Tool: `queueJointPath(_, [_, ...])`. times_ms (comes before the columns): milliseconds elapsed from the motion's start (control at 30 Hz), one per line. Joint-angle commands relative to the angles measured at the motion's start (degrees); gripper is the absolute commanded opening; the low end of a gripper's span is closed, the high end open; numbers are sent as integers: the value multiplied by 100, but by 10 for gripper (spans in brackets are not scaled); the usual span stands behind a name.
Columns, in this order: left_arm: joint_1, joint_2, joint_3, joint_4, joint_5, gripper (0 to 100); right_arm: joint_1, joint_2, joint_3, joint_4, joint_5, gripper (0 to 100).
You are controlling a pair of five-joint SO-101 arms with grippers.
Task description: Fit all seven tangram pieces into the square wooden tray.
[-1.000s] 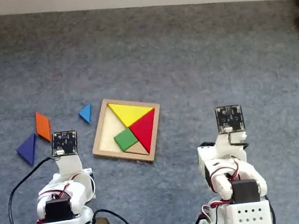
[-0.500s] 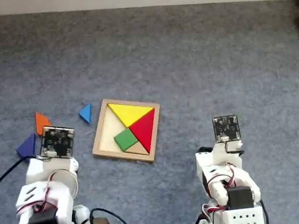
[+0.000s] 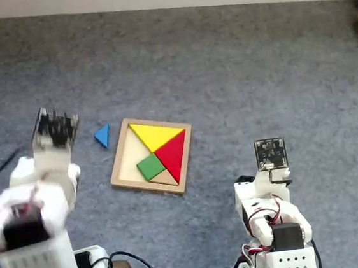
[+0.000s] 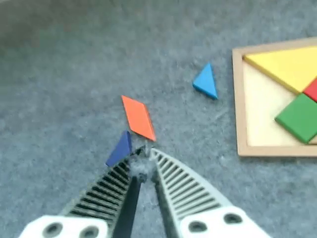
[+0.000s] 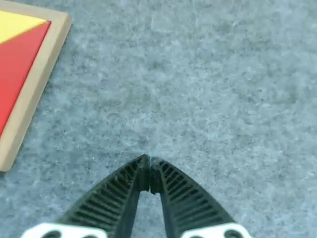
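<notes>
Since a moment ago, my left arm (image 3: 40, 187) has swung up and out toward the loose pieces at the left, and it now covers two of them in the high view. My right arm (image 3: 270, 207) has stayed put.

The left gripper (image 4: 143, 154) is pinched closed with nothing in it. Its tips hang just beside the dark blue triangle (image 4: 119, 148), and the orange slanted piece (image 4: 138, 117) lies close in front. The light blue triangle (image 3: 103, 135) sits on the gray carpet (image 3: 254, 55) near the tray's left side.

The square wooden tray (image 3: 118, 152) lies between my two arms. Inside it I see the yellow triangle (image 3: 155, 135), the red triangle (image 3: 174, 152) and the green square (image 3: 150, 167), all snug together. The left part of the tray floor is bare wood.

The right gripper (image 5: 149, 166) is closed too, holding nothing, over carpet well to the side of the tray.
</notes>
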Motion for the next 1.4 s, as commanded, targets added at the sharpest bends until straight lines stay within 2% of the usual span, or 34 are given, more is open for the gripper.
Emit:
queueJointPath(0, [-75, 1798, -1033, 105, -18, 214, 66, -4, 585, -57, 18, 19])
queueJointPath(67, [-198, 2325, -1235, 62, -9, 252, 66, -4, 585, -57, 18, 19])
queueJointPath(300, [-567, 3925, -2035, -26, -35, 242, 321, 4, 585, -48, 18, 19])
queueJointPath(533, [-620, 5393, -2923, -35, -44, 242, 338, 4, 585, -48, 18, 19])
queueJointPath(767, [-1095, 6985, -3943, -193, -62, 242, 338, 4, 585, -48, 18, 19])
queueJointPath(1100, [-1112, 8980, -5446, -141, -62, 242, 338, 4, 585, -48, 18, 19])
queueJointPath(1367, [-1121, 10018, -6229, 18, -62, 226, 338, 4, 585, -48, 18, 19])
